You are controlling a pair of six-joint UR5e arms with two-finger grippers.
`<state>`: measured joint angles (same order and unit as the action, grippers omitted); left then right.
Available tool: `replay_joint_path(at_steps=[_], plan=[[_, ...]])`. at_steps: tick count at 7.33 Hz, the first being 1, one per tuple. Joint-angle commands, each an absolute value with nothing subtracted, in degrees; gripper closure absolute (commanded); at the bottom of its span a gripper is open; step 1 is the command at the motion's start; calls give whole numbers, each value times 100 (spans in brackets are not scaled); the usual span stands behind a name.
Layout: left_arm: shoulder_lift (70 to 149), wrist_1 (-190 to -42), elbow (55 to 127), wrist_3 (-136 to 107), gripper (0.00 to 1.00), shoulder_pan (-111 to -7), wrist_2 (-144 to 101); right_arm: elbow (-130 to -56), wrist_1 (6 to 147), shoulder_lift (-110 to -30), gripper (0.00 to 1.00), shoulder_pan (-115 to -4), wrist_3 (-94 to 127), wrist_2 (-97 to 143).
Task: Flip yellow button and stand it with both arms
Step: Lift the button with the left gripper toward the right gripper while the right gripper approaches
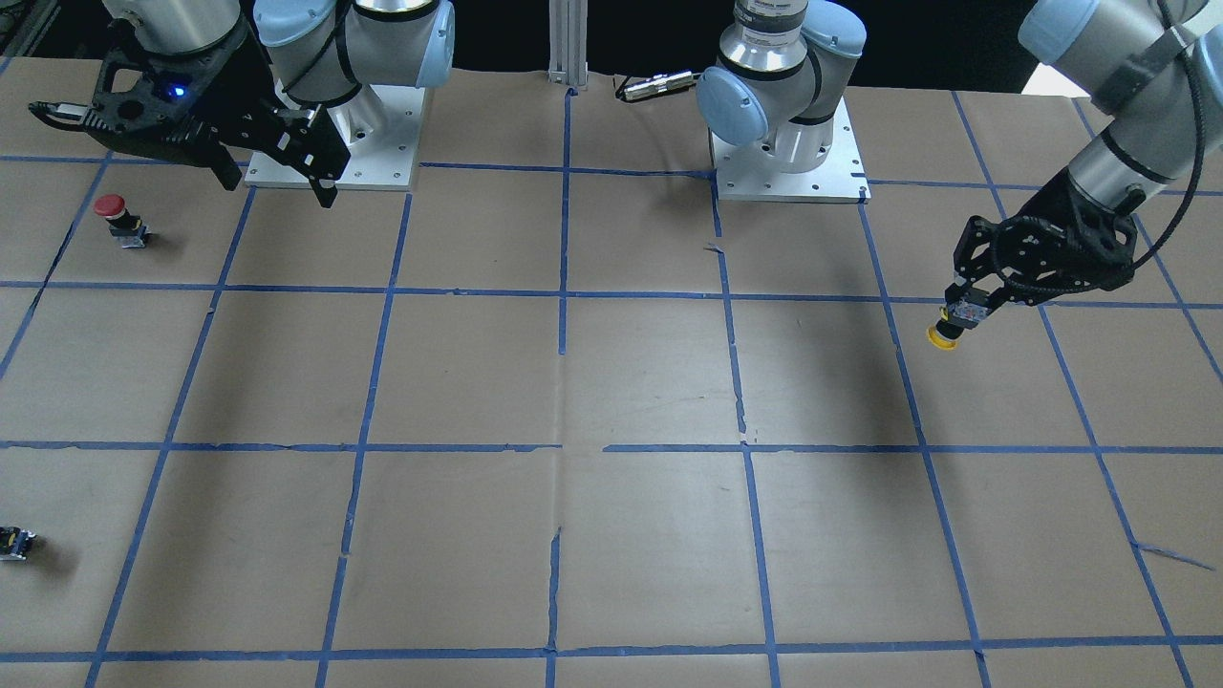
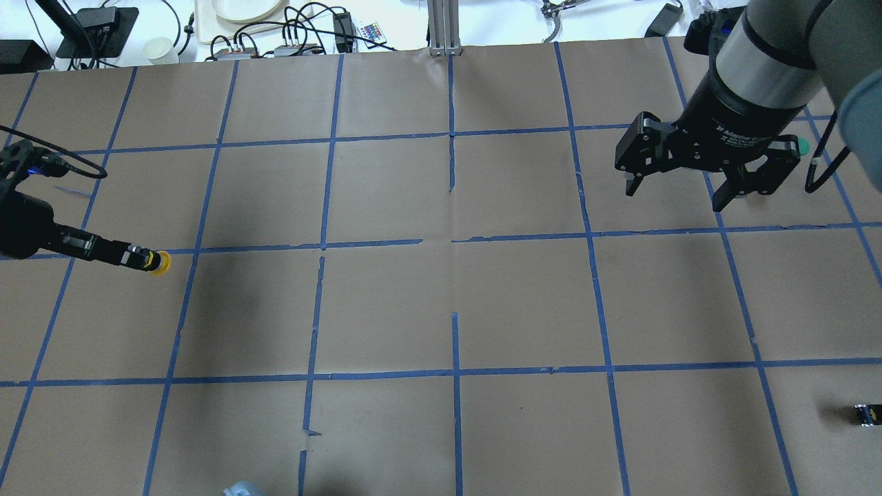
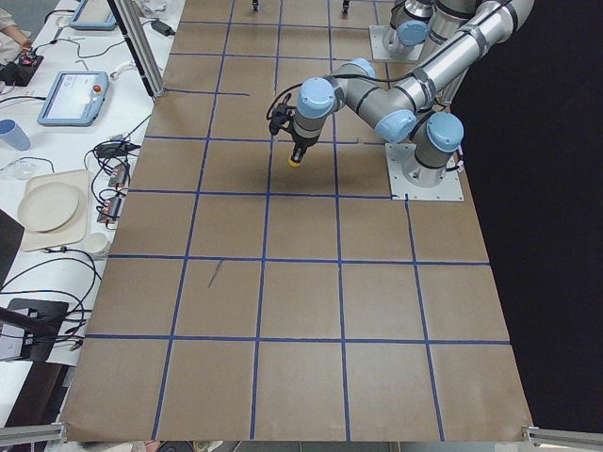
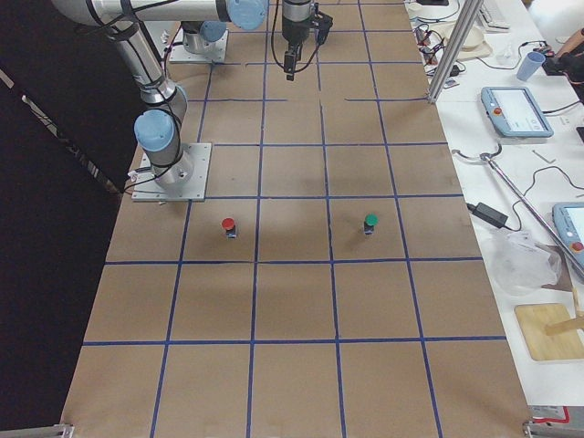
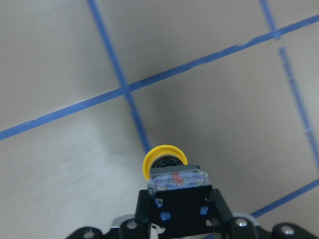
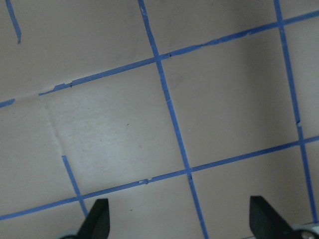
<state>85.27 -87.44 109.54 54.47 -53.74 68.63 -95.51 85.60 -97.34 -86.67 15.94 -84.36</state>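
My left gripper [image 1: 967, 311] is shut on the grey body of the yellow button [image 1: 944, 335], whose yellow cap points away from the fingers, down toward the paper. It hangs above the table at the robot's left side, near a blue tape line. The same button shows in the overhead view [image 2: 158, 263], the left wrist view [image 5: 165, 159] and the exterior left view [image 3: 295, 158]. My right gripper [image 2: 675, 196] is open and empty, raised above the table's right part; its two fingertips show in the right wrist view [image 6: 182, 221] over bare paper.
A red-capped button [image 1: 115, 216] stands upright below my right gripper's side. A green-capped button [image 4: 370, 222] stands beside it. Brown paper with a blue tape grid [image 2: 455, 241] covers the table.
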Motion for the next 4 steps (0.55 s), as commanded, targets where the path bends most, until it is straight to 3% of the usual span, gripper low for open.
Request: replay_joint_path(at_steps=[1, 4], plan=[[8805, -10621, 10084, 4984, 93, -5982, 5674, -9336, 7574, -9729, 0, -7784, 2407, -6890], [8842, -12773, 9861, 5428, 93, -6301, 3986, -9132, 6233, -9492, 0, -6970, 3633, -4849]])
